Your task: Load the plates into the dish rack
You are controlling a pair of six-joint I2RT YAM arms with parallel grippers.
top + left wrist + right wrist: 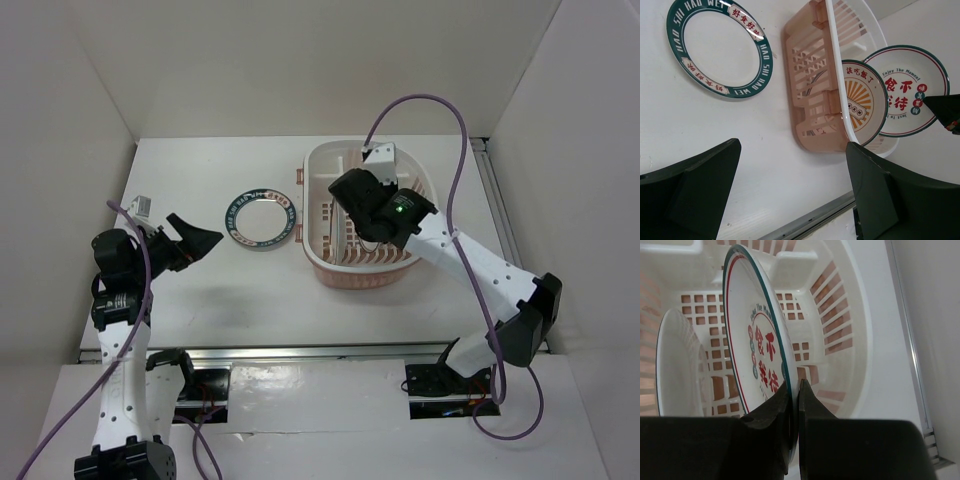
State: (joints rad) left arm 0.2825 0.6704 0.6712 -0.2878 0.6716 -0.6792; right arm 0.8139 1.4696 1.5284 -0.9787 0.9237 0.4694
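Note:
The pink-and-cream dish rack (318, 165) stands at the back middle of the table. My right gripper (796, 390) is above the dish rack (840, 325), shut on the rim of the upright plate with red characters and coloured dots (760, 355). Beside that plate the sunburst plate (865, 102) stands on edge in the rack, showing its white back (677, 365) in the right wrist view. The plate with the dark blue-green rim band (260, 217) lies flat on the table left of the rack. My left gripper (195, 243) hovers open and empty left of it.
White walls close in the table on the left, back and right. A metal rail (300, 352) runs along the near edge, and another rail (912, 355) runs along the table's right side. The right arm's purple cable (440, 110) loops over the rack.

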